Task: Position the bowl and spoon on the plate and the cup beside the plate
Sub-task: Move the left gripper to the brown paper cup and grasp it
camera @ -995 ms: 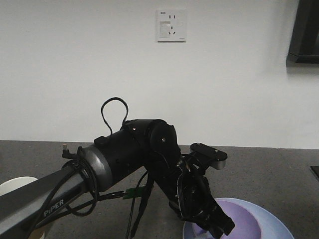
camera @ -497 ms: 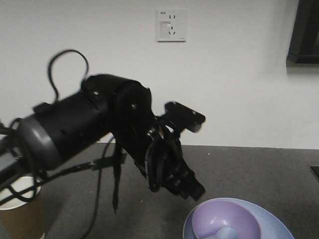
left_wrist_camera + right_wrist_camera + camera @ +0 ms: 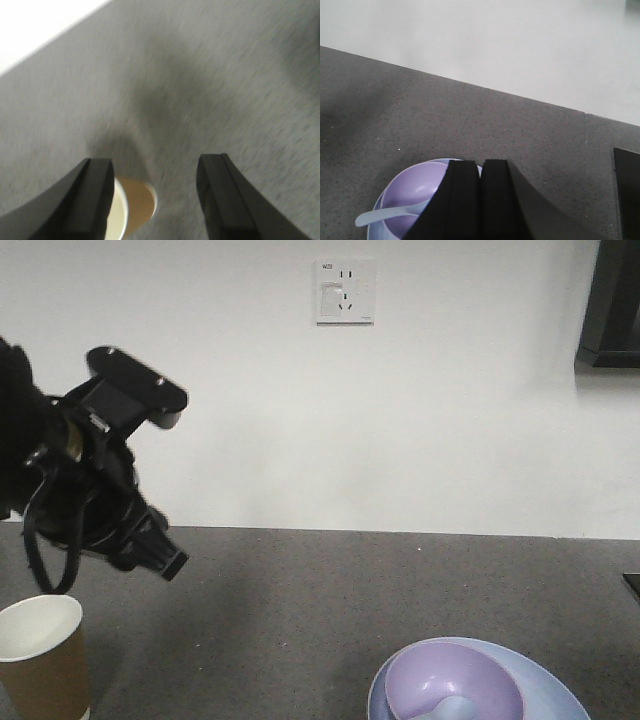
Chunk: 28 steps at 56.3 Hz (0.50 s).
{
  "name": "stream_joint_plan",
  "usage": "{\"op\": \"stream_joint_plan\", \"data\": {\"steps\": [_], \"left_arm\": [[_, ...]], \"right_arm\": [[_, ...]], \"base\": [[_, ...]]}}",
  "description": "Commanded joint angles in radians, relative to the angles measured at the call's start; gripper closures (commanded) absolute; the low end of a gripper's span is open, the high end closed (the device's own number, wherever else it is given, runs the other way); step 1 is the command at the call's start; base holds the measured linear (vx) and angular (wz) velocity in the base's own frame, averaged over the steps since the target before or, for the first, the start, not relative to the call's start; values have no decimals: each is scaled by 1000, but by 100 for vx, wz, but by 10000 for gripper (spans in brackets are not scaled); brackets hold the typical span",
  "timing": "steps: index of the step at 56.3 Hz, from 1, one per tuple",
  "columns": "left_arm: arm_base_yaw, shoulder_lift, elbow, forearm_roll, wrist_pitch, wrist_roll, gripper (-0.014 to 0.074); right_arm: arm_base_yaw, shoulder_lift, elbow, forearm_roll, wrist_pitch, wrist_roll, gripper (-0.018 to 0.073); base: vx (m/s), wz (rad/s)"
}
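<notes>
Cup [image 3: 40, 655]: tapered brown paper, stood on speckled surface [image 3: 350, 580], well apart from plate [image 3: 555, 692].
Bowl [image 3: 455, 685]: smooth lavender, sat on plate, held spoon [image 3: 380, 216].
Left tool [image 3: 155, 160]: spread wide, empty.
Right tool [image 3: 480, 164]: closed tight, empty.

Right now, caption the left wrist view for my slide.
Open left gripper above the paper cup on the grey counter.

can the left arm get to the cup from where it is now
Probably yes: the left gripper hangs above the cup, fingers open, with nothing in between. In the wrist view the cup sits off toward one finger, so a small sideways shift looks needed.
</notes>
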Motion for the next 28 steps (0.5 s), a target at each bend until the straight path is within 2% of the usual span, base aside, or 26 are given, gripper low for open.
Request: {"op": "stream_joint_plan", "data": {"steps": [1, 10, 28], "left_arm": [[44, -51, 58, 41, -13, -9, 105], [100, -51, 154, 44, -40, 26, 105], [192, -49, 261, 25, -129, 20, 105]], "right_arm": [[-3, -4, -23, 2, -72, 0, 568], [-3, -4, -23, 5, -71, 0, 568], [-3, -4, -23, 6, -70, 0, 568]], "base": [[0, 0], [0, 0], [0, 0]]}}
